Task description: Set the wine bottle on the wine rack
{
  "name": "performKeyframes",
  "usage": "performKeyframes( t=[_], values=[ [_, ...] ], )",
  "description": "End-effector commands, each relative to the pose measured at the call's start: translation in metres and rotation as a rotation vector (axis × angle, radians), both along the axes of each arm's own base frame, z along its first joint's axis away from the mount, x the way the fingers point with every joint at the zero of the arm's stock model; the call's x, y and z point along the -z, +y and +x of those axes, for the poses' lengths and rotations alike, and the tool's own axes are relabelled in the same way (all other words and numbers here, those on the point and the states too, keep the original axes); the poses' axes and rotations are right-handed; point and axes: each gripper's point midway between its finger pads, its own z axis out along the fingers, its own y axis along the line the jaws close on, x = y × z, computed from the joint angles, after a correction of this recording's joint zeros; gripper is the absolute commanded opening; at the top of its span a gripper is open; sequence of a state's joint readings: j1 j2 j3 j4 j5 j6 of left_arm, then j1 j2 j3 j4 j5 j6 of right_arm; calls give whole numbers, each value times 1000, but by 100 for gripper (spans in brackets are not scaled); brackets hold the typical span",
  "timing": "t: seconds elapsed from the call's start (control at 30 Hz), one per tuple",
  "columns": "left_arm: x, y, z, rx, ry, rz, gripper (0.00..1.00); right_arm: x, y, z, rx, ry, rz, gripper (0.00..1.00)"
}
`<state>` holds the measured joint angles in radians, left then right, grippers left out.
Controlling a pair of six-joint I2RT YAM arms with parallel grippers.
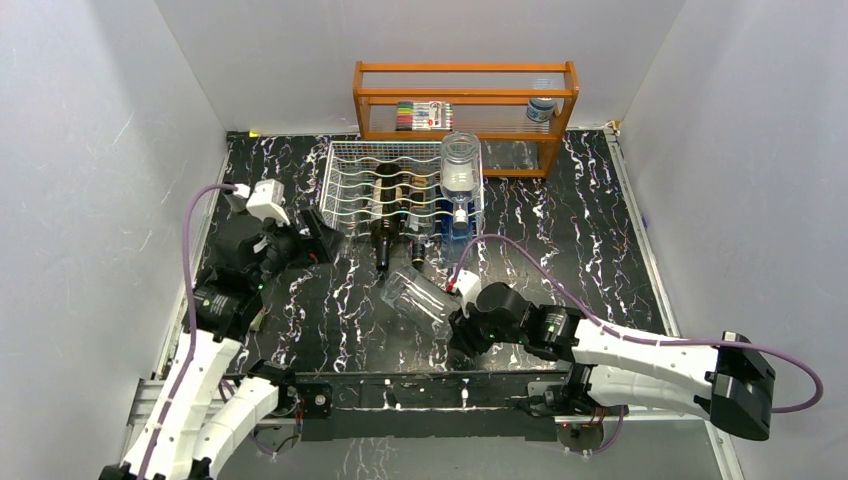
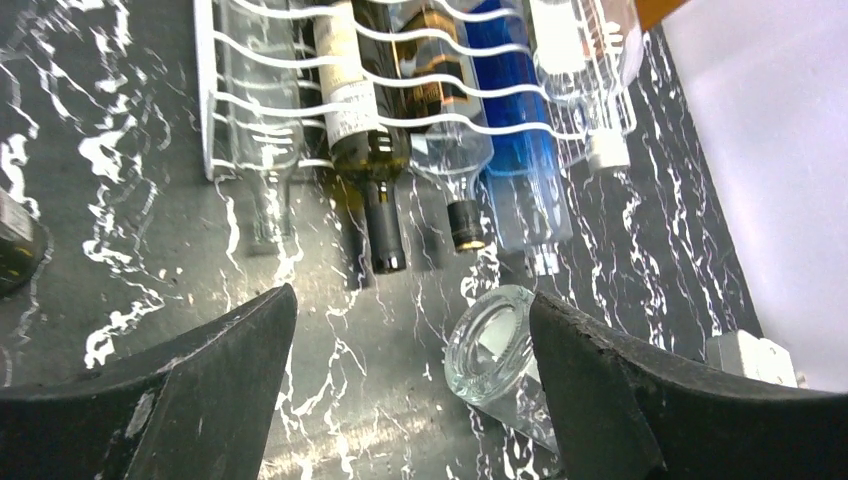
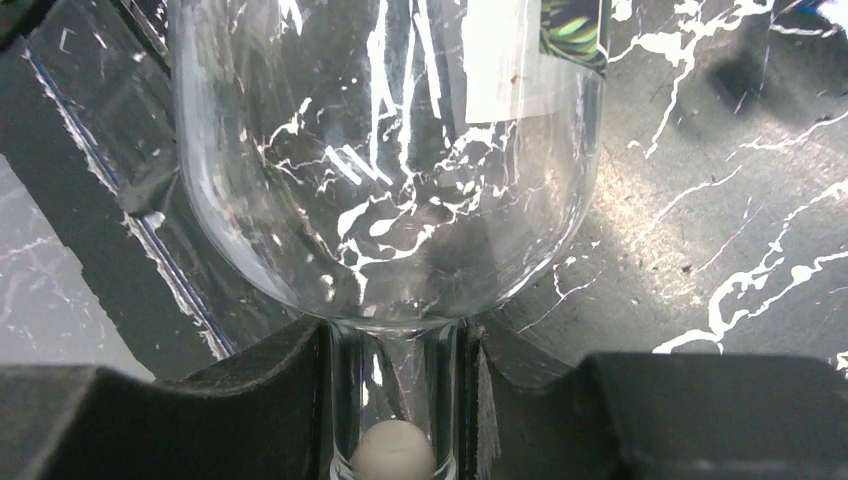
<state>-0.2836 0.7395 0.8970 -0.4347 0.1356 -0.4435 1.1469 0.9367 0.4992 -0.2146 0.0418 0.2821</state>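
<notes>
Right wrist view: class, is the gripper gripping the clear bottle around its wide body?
No: the right gripper is shut on the thin neck of the clear bottle, not its wide body.

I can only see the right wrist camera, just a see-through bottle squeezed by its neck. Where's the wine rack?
Observer: The wine rack stands ahead, past the clear bottle's base.
Child: Is anything in it?
Observer: Yes, a dark bottle lies in it, a blue bottle further right.
Child: What's the other arm doing?
Observer: The left gripper hangs open before the rack's left end.
</notes>
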Motion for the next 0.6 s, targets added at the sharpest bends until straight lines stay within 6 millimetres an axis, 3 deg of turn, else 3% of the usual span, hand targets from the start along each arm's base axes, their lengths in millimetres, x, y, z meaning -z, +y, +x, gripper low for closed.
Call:
performKeyframes(
  t=[0.0,0.27,0.43,0.57],
  values=[
    [-41,21,-4,-86,-148,24,85,-151,60,34,39,-222,469,0],
    [-90,50,-19,-205,-331,40,86,-220,73,81,272,-312,582,0],
    [-95,52,-26,-198,-358,41,86,-258,79,119,448,-390,610,0],
    [-94,53,-29,-200,-359,34,86,-270,85,152,587,-414,586,0]
  ],
)
